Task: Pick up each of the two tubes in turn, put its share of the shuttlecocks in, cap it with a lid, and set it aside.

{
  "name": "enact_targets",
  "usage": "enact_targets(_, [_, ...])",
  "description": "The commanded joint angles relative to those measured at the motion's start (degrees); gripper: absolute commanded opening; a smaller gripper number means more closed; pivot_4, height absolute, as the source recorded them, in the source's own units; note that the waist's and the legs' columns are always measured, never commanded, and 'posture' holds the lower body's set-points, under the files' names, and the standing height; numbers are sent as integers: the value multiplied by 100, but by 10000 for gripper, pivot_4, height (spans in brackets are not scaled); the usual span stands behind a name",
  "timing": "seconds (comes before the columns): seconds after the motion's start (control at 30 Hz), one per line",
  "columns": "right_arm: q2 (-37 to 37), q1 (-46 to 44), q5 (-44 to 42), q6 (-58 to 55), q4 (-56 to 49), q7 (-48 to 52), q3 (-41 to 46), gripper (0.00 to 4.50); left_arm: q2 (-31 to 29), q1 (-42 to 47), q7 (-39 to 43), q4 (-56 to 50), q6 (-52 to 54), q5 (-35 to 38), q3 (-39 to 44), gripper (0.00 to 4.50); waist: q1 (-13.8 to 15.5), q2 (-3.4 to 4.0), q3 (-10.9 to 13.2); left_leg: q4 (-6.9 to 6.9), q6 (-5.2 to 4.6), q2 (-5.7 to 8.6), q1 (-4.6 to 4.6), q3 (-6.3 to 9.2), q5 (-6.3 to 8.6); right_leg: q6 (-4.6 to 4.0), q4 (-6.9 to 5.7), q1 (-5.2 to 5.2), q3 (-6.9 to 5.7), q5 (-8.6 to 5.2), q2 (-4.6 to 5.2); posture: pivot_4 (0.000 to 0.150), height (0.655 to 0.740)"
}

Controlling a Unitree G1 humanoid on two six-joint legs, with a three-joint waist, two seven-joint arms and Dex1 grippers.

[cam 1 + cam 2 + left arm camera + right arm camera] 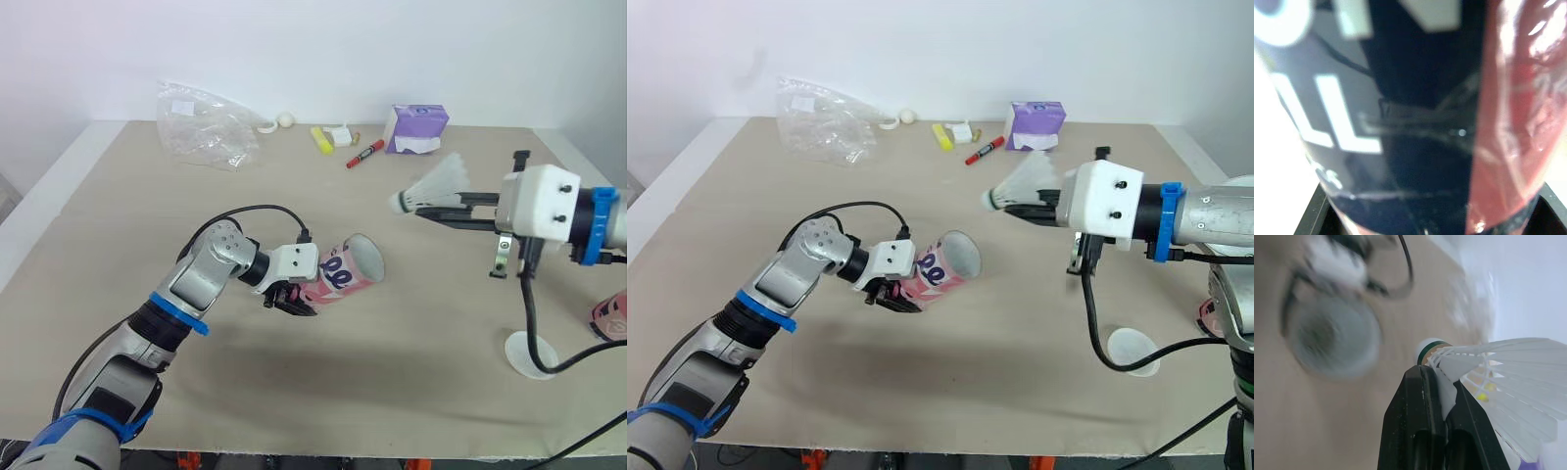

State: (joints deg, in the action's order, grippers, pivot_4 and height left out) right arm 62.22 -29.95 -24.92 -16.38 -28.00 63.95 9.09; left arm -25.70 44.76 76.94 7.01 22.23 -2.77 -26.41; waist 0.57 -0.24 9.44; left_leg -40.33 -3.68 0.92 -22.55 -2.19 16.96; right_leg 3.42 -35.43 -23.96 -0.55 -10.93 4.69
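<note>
eye view: left gripper (294,300) clamps the pink tube (345,270), tilted over the beige table (118,225). its mouth faces 2 o'clock, toward the shuttlecock (441,182) pinched by the right gripper (436,208). open tabletop lies between them. a lid (529,354) lies at 5 o'clock near the front edge. a bag (201,122) and box (416,127) line the far edge under a white wall (392,49).
left wrist: the tube is up close, with white letters, "ll" readable.
right wrist: fingers (1415,421) pressed on the shuttlecock beside its cork (1430,350).
</note>
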Motion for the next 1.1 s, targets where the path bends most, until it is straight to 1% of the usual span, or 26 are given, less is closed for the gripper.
enact_targets(0.03, [58,51,-278,-327,-656,-25,-98,523,32,-26,188,167,-44,-2,-296,25721,7,-5,1,0,0,0,-2,3,0,-2,0,0,-2,-1,1,1500,7400])
enact_targets(0.13, [2,137,-263,-378,-777,-80,-156,523,40,14,192,216,-60,6,-295,25721,7,-7,1,0,0,4,-6,2,0,-1,1,-2,-2,-2,8,1500,7400])
enact_targets(0.27, [-69,312,87,-142,-715,-88,-356,523,19,6,184,189,-57,22,-287,25721,7,-7,1,0,-2,10,-9,1,1,2,1,-5,-2,-4,14,1500,7400])
enact_targets(0.37, [-115,185,193,-95,-587,-100,-459,523,11,-24,171,139,-34,27,-293,25721,1,-7,1,0,-2,11,-8,1,1,3,1,-5,-2,-4,14,1500,7400])
enact_targets(0.63, [-159,92,255,-67,-547,4,-677,523,17,-73,127,70,6,27,-302,25721,2,-7,1,0,-2,10,-9,1,1,2,1,-5,-5,-5,13,1500,7400])
enact_targets(0.73, [-134,62,93,-271,-560,42,-655,523,29,-93,116,43,21,33,-306,25721,3,-7,2,0,-2,10,-9,2,1,3,1,-5,-5,-5,13,1500,7400])
enact_targets(0.83, [-102,45,-3,-377,-580,54,-601,9988,47,-101,99,63,5,26,-315,25721,5,-7,2,0,-2,11,-9,2,1,3,1,-5,-5,-5,14,1500,7400])
enact_targets(0.87, [-98,49,-69,-449,-592,49,-564,14082,52,-104,96,64,2,25,-317,25721,6,-7,2,0,-2,11,-9,2,1,3,1,-5,-5,-5,14,1500,7400])
enact_targets(0.93, [-103,32,-260,-672,-608,-3,-458,24088,57,-109,93,58,3,28,-319,25721,6,-7,2,0,-3,12,-9,2,2,3,1,-4,-5,-5,15,1500,7400])
enact_targets(0.97, [-128,4,-413,-839,-605,-74,-371,27670,62,-109,91,61,-1,29,-321,25721,7,-7,2,0,-3,12,-9,2,2,3,1,-4,-5,-5,16,1500,7400])
enact_targets(1.0, [-151,-30,-569,-1011,-599,-149,-284,33461,63,-108,90,66,-10,28,-324,25721,8,-7,2,0,-3,13,-9,3,2,3,1,-4,-5,-5,17,1500,7400])
enact_targets(1.03, [-154,-57,-795,-1261,-587,-222,-182,37232,68,-105,88,75,-17,27,-327,25721,8,-7,2,0,-3,13,-9,2,2,3,1,-4,-5,-5,19,1500,7400])
enact_targets(1.07, [-152,-92,-1047,-1558,-531,-315,-51,42538,74,-100,86,87,-27,26,-330,25721,10,-8,1,0,-3,14,-9,2,2,3,1,-4,-5,-5,20,1500,7400])
enact_targets(1.1, [-138,-117,-1249,-1832,-449,-402,67,43873,81,-92,84,98,-34,25,-333,25721,10,-9,1,0,-3,14,-9,4,2,3,1,-3,-8,-5,21,1500,7400])
